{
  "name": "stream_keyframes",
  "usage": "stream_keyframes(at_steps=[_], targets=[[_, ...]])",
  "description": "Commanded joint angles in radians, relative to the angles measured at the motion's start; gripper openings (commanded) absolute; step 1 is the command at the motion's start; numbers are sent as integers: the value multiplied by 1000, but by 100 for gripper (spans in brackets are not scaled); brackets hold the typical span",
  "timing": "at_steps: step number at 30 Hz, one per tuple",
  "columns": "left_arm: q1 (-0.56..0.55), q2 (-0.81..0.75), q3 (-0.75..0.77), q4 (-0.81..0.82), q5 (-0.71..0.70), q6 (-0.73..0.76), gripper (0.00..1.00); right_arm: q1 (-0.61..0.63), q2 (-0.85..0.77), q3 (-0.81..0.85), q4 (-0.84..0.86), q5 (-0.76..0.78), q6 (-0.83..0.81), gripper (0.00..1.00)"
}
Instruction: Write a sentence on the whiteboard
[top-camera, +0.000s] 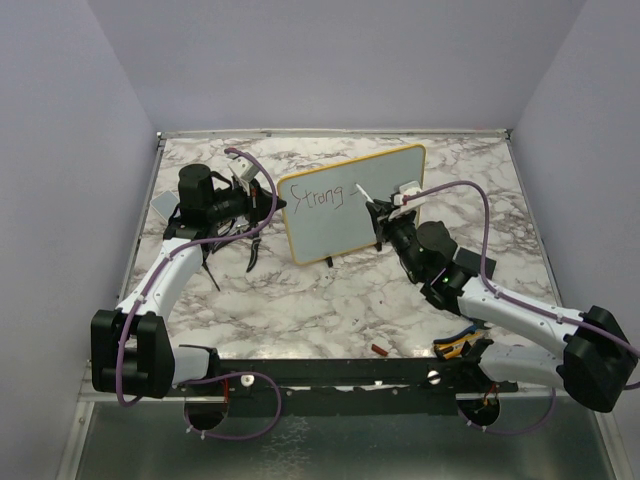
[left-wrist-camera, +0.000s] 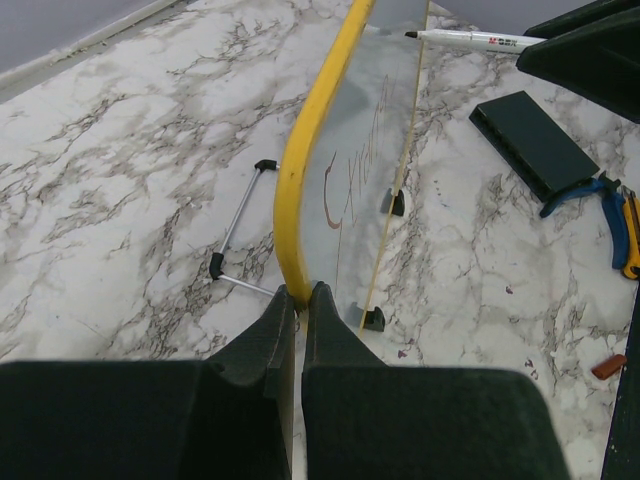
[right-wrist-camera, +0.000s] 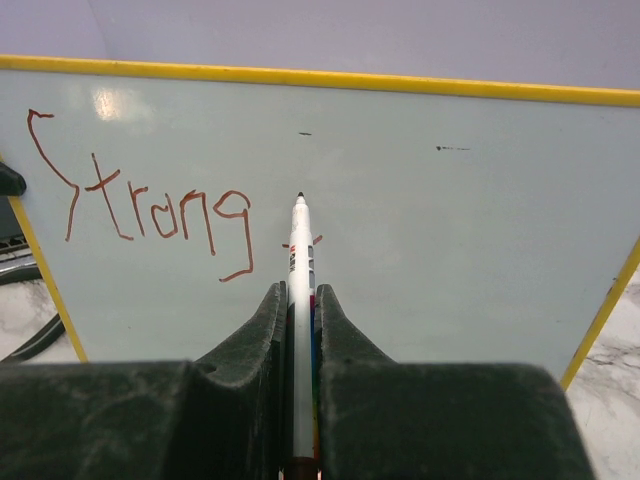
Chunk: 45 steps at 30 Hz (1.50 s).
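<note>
From the left: the left arm, white shell over black joints, reaches across the marble-patterned counter (top-camera: 330, 300). The left gripper (left-wrist-camera: 300, 292) has its 2 matte black jaws drawn narrow, pinching the thin yellow frame at the left edge of the whiteboard (top-camera: 350, 215). Behind that edge a bent wire leg (left-wrist-camera: 235, 225) of bare metal with black end caps lies flat on the counter.

The whiteboard stands upright near the middle of the counter, slightly right of centre and turned at an angle. It is a smooth, glossy pale rectangle with rounded corners. 2 small black feet (left-wrist-camera: 373, 319) show along its bottom edge in the left wrist view.

The sentence (right-wrist-camera: 140, 215) so far is 1 word, "Strong", 6 thin reddish-brown letters on the upper left of the board, with 1 short dash beside it.

Next comes 1 marker (right-wrist-camera: 298, 225), a slim white barrel with a dark tip pointing at the board just right of the word. I cannot tell whether the tip touches. The right gripper (right-wrist-camera: 298, 290) has its jaws narrow around the barrel, gripping it lengthwise.

In front of the board lie 1 flat black rectangular slab (left-wrist-camera: 535, 143), 1 pair of pliers (left-wrist-camera: 610, 205) with blue and yellow handles, and 1 small red piece (left-wrist-camera: 608, 366).
</note>
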Motion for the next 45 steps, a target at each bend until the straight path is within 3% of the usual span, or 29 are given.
stream_keyframes(at_steps=[1, 29, 41, 45], targets=[[2, -5, -20, -24, -49, 53, 0, -4, 35, 34, 31, -28, -16, 0], [2, -5, -18, -23, -46, 52, 0, -5, 39, -65, -47, 43, 88, 1], [2, -4, -17, -23, -46, 51, 0, -5, 22, -40, -52, 116, 64, 1], [2, -5, -18, -23, -47, 51, 0, -6, -9, -32, -40, 75, 24, 1]])
